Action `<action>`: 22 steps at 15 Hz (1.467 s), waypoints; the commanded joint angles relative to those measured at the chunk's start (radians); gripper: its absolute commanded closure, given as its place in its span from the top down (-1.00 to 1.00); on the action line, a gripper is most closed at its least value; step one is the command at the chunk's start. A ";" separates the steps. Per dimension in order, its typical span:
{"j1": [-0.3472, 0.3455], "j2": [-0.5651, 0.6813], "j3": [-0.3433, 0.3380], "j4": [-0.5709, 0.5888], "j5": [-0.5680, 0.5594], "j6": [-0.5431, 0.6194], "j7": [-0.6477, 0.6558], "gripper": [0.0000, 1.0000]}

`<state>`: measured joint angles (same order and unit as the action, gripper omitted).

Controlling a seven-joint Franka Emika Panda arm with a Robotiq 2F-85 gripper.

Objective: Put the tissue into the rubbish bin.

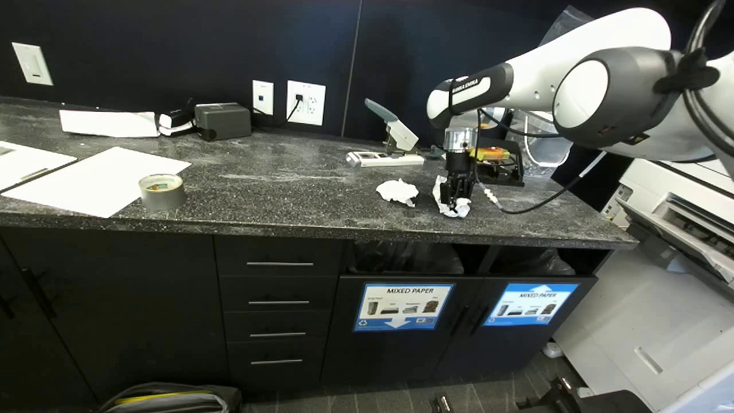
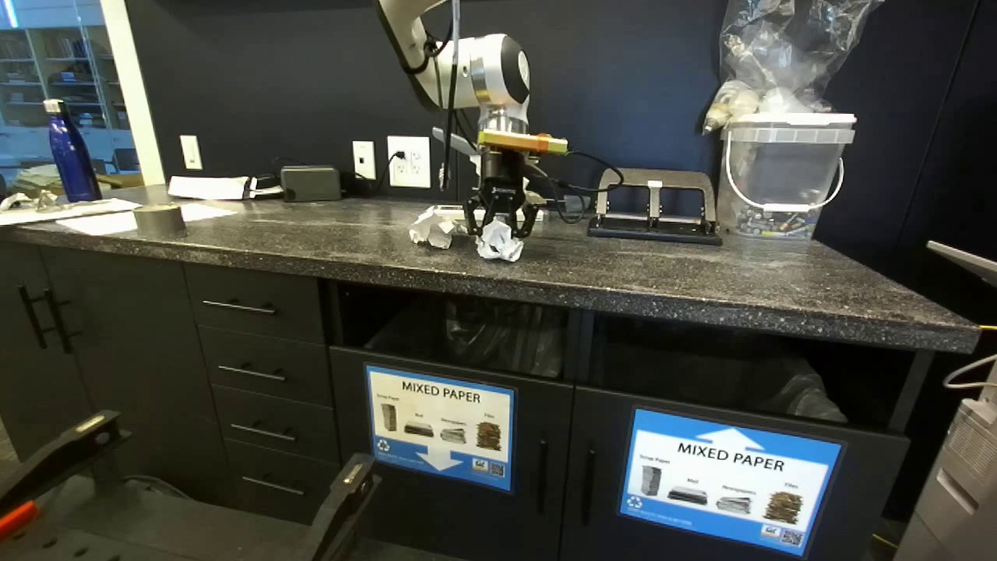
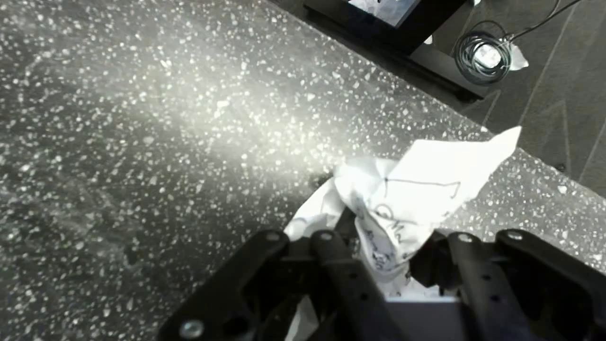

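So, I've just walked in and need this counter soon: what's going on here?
A robot arm has its fingers on either side of a crumpled white paper, low at the counter; whether it is firmly gripped, I can't tell. A second crumpled paper lies nearby on the counter. Neither is in the lined mixed-paper bins below.

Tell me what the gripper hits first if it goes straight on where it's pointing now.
Most likely the crumpled paper: the gripper points down, right at it. The counter comes next. Depth is unclear, so it may straddle the paper and reach the counter first.
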<state>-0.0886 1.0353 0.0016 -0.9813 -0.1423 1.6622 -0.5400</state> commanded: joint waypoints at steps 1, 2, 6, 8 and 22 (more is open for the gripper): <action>-0.017 -0.144 0.013 -0.243 0.004 0.151 -0.002 -0.68; -0.018 -0.167 0.013 -0.287 0.000 0.216 -0.002 -0.69; -0.029 -0.263 0.028 -0.468 -0.004 0.373 -0.011 -0.69; -0.040 -0.312 0.041 -0.560 0.009 0.399 -0.027 -0.69; -0.095 -0.673 0.124 -1.267 0.196 0.621 -0.253 -0.69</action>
<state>-0.1673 0.4702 0.1092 -2.0546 0.0060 2.2078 -0.7197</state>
